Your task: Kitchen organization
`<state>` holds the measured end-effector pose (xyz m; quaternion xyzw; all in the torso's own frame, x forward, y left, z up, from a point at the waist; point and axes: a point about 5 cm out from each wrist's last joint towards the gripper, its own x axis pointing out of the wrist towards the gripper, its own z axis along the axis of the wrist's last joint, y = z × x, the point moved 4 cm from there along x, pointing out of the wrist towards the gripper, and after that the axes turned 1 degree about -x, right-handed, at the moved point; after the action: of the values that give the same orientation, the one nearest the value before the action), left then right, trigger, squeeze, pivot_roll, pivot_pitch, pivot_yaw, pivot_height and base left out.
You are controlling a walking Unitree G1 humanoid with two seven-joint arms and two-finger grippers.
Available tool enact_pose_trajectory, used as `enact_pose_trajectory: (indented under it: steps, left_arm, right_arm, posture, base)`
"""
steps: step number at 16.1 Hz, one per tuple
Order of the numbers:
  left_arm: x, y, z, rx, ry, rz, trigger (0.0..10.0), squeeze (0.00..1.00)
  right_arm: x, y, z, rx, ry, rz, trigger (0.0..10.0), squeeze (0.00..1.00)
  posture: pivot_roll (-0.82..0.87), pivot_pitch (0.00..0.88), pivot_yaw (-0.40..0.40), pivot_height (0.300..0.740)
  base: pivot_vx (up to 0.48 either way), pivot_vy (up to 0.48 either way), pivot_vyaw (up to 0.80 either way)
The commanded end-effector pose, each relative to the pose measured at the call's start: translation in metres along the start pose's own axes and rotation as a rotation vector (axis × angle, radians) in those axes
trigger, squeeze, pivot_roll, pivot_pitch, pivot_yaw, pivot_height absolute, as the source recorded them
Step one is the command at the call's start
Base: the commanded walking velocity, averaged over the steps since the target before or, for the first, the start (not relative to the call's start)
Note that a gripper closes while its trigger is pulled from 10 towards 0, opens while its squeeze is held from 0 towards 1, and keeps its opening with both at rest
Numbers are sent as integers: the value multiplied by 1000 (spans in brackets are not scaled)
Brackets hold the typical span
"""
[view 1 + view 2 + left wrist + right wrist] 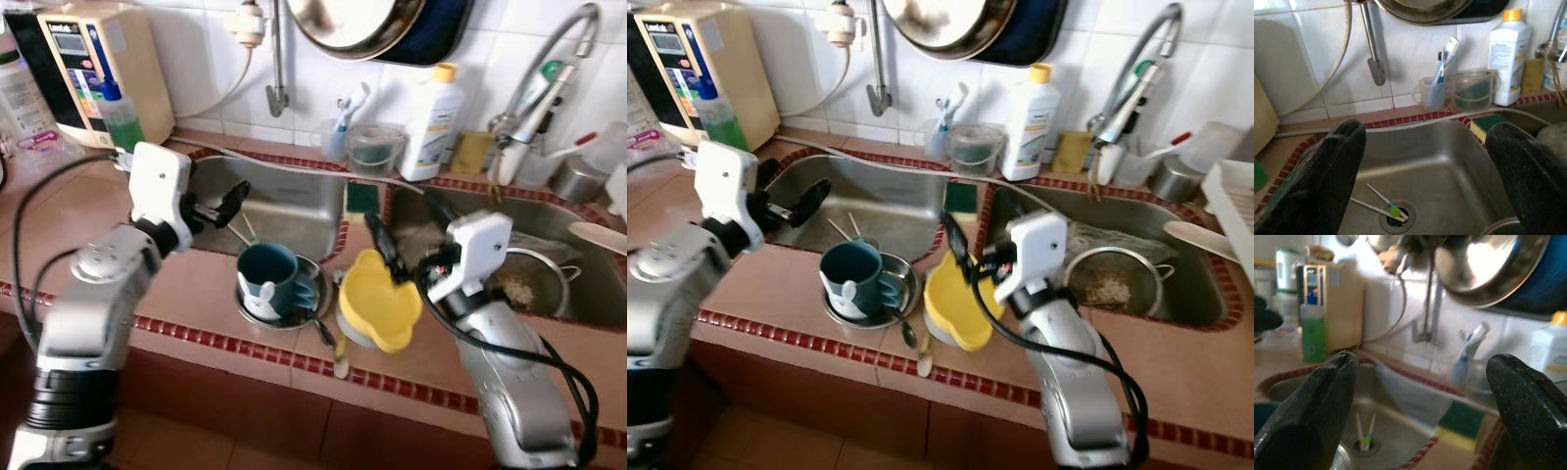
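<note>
The right gripper (380, 242), fingers spread, hovers just behind a yellow bowl (375, 304) beside the left sink (284, 201); light, slick plastic, probably best pinched at its rim. The left gripper (221, 207), also spread, hangs over the sink.

A yellow bowl (378, 302) and a dark teal mug (267, 271) sit at the bench's front edge, trimmed in red-brown tiles (245, 347). A green-and-yellow sponge (361, 197) lies between the steel-grey sinks (294, 201).
</note>
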<state>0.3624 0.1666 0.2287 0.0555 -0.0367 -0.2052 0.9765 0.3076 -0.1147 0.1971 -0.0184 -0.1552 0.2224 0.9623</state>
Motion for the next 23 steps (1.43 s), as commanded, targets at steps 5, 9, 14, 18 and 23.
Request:
enact_pose_trajectory:
  steps: [5, 9, 14, 18, 23]
  left_arm:
    - [-2, -3, 7, 30, 23, -65, 10000, 0]
    - [-3, -15, -4, 54, 82, -154, 10000, 0]
    - [1, -37, -25, 75, 232, -262, 10000, 0]
    - [12, -34, -38, 67, 347, -197, 10000, 0]
    - [15, -32, -33, 110, 382, -229, 10000, 0]
  right_arm:
    - [-41, 34, -8, 38, 84, 185, 10000, 0]
    - [-59, 46, -16, 90, 153, 250, 10000, 0]
    - [-57, 44, -12, 97, 151, 244, 10000, 0]
    - [-55, 46, -10, 101, 141, 238, 10000, 0]
    - [-54, 48, -9, 105, 136, 234, 10000, 0]
  posture:
    - [-174, 20, 16, 740]
    - [-188, 27, 25, 740]
    - [-189, 25, 35, 740]
    - [-198, 26, 46, 740]
    - [-199, 32, 51, 740]
  base:
    - [0, 0, 0]
    - [0, 0, 0]
    - [0, 0, 0]
    - [0, 0, 0]
    - [0, 0, 0]
